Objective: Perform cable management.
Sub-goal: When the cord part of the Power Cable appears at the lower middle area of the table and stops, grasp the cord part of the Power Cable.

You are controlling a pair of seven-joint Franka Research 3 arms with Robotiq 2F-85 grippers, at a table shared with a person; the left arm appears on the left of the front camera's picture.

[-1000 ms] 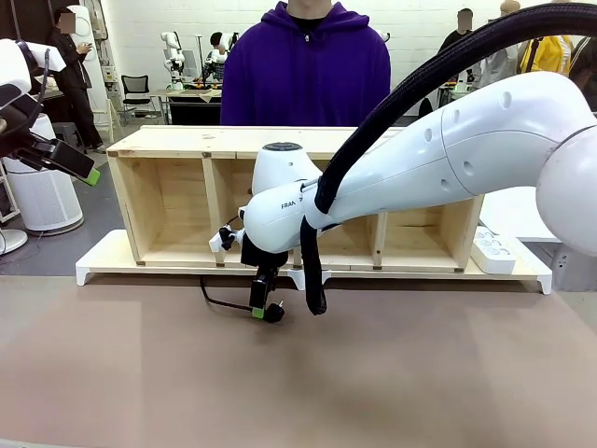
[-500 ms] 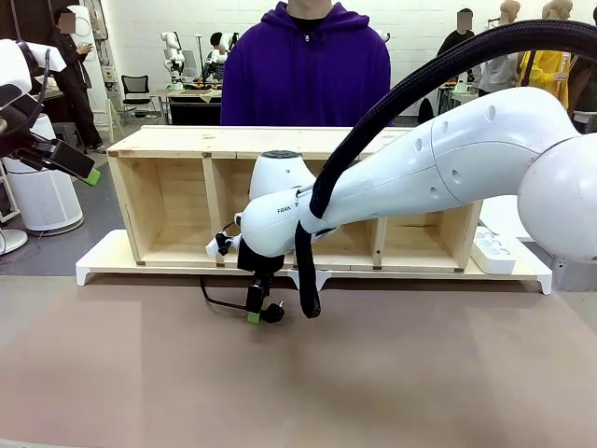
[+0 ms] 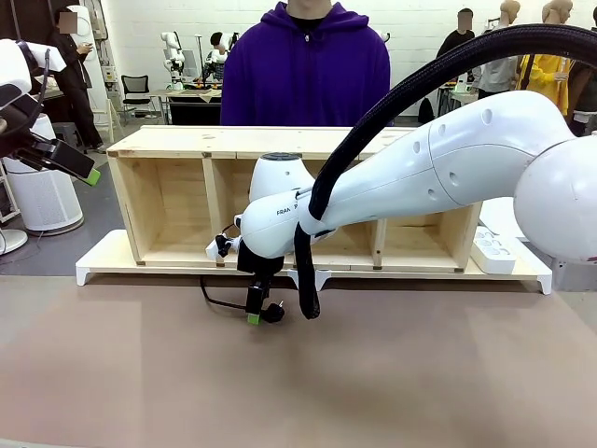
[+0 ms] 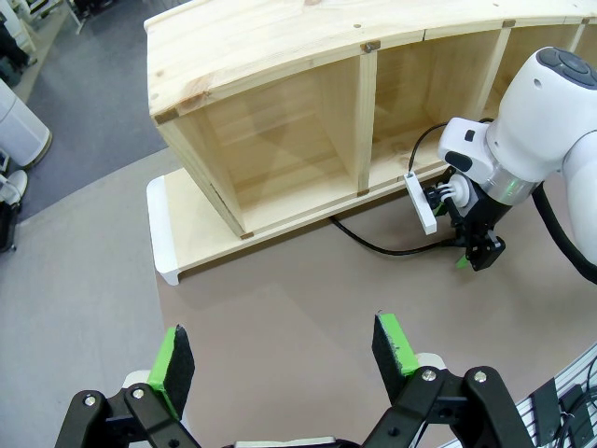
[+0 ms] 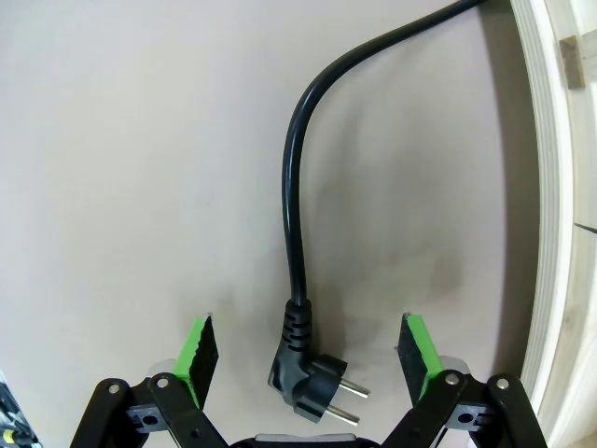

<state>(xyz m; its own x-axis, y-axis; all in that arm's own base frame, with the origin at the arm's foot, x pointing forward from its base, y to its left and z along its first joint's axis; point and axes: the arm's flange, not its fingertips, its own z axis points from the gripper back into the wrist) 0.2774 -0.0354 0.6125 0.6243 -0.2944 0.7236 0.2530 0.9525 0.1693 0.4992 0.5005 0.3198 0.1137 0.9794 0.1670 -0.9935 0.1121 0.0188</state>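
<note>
- The brown table (image 3: pixel 392 383) takes up the lower half of the front view, bare in the foreground.
- Just below the middle of that view, the right gripper (image 3: pixel 254 306) points down at the table. In the right wrist view the right gripper (image 5: pixel 308 357) stands wide apart, one green pad on each side of the plug (image 5: pixel 303 378), neither touching it and nothing gripped.
- The plug lies flat on the table at the bottom centre of the right wrist view, its two pins pointing to the lower right.
- The cable (image 5: pixel 297 233) runs up from the plug and bends off to the upper right corner, towards the pale edge of the base board (image 3: pixel 103 257).
- The wooden shelf (image 3: pixel 187 140) stands on that board across the middle, with a white power strip (image 3: pixel 492 250) at its right end.
- The left gripper (image 4: pixel 282 352) hangs high at the upper left, pads spread wide and empty.
- A person (image 3: pixel 306 65) in a purple hoodie stands behind the shelf, top centre.
</note>
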